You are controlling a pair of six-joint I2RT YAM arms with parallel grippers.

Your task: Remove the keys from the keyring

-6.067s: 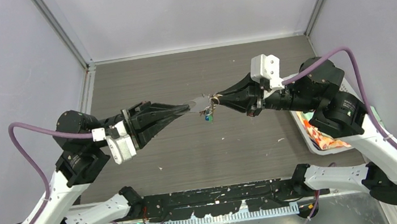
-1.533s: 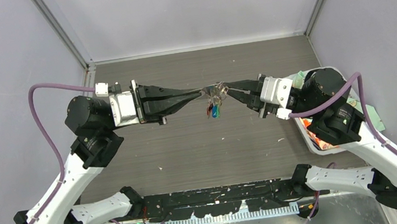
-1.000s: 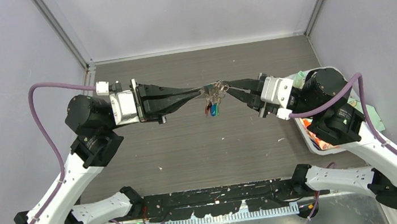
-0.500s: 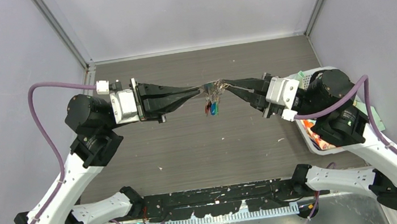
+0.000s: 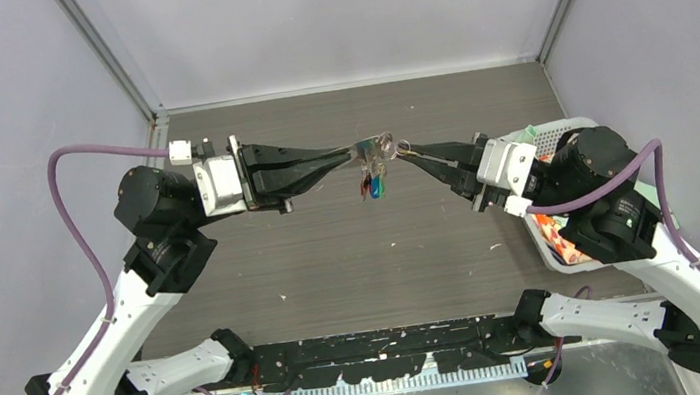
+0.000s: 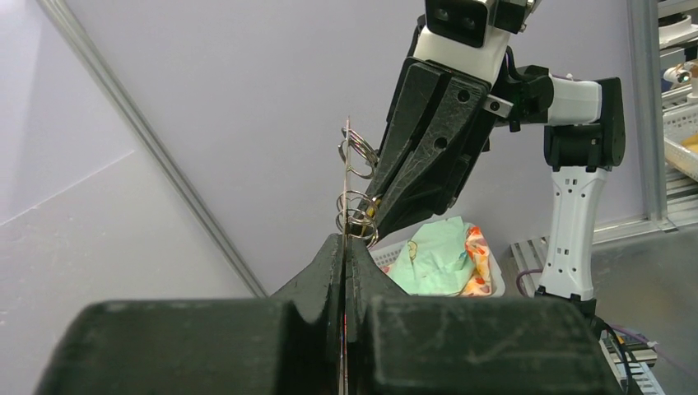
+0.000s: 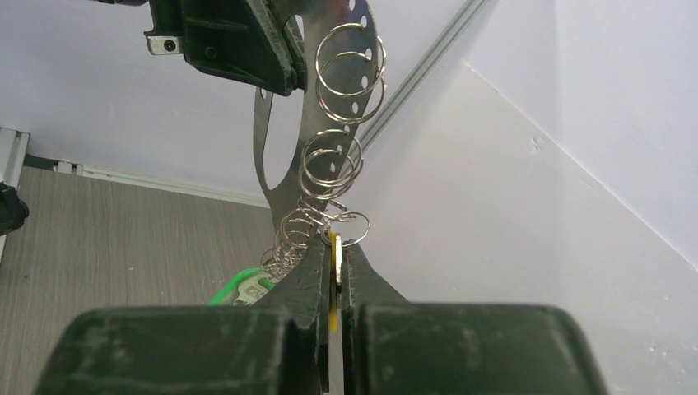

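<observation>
High above the counter (image 5: 353,257), the left jaws are pinching the keyring (image 7: 262,144) tight to steady it, with coloured keys (image 5: 375,187) dangling beneath. The right jaws are clamping fully closed on 1 yellow key (image 7: 334,276), seemingly to pull it free.

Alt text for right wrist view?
Right gripper, shut on a yellow key, at bottom centre; above it rises the keyring, a thin metal plate with wire split rings along its hole-lined edge. The left gripper clamps the plate at top left; a green key head shows lower left.
</observation>
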